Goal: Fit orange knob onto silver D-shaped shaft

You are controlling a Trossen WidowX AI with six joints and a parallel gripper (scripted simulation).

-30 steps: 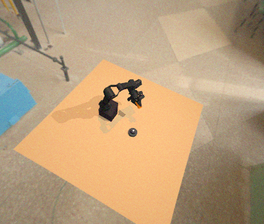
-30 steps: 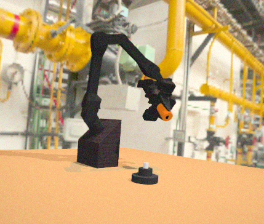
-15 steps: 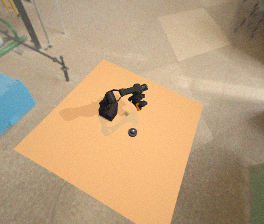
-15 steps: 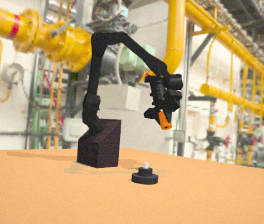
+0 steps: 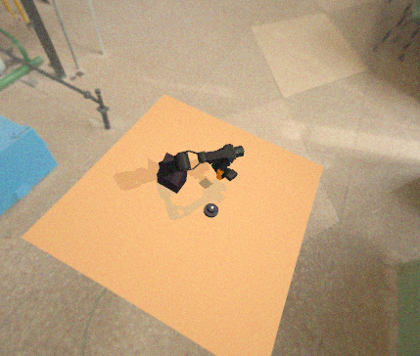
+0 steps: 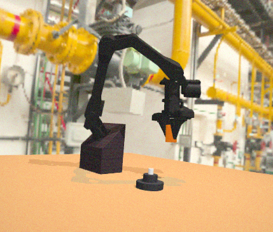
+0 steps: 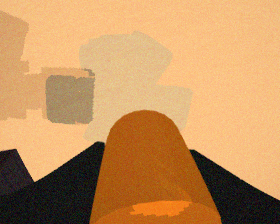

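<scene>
Left: dark, angular base (image 5: 172, 180) (image 6: 112, 159) (image 7: 8, 175), standing on the orange tabletop (image 5: 168, 274) (image 6: 77, 204) (image 7: 241, 75). From this base, black arm (image 5: 212, 156) (image 6: 100, 76): rises, bends at the top and reaches over to the right.

Center, on the near side of the base in the exterior view: round pedestal (image 5: 207, 213) (image 6: 149, 185), dark and stepped, resting flat on the tabletop. On its top, silver shaft (image 5: 211, 208) (image 6: 151, 171): stands upright and bare. Orientation of the shaft's flat side: cannot be told.

Right of the shaft in the exterior view: orange knob (image 5: 219, 174) (image 6: 170, 134) (image 7: 146, 160), hanging well above the tabletop, apart from the shaft and not over it in the top view. Underside hole: hidden from sight.

Around the knob: black gripper (image 5: 220, 172) (image 6: 170, 135) (image 7: 145, 153), pointing down, jaws clamped on opposite sides of the knob. In the wrist view, below the knob: shadows, cast in patches across the tabletop.
</scene>
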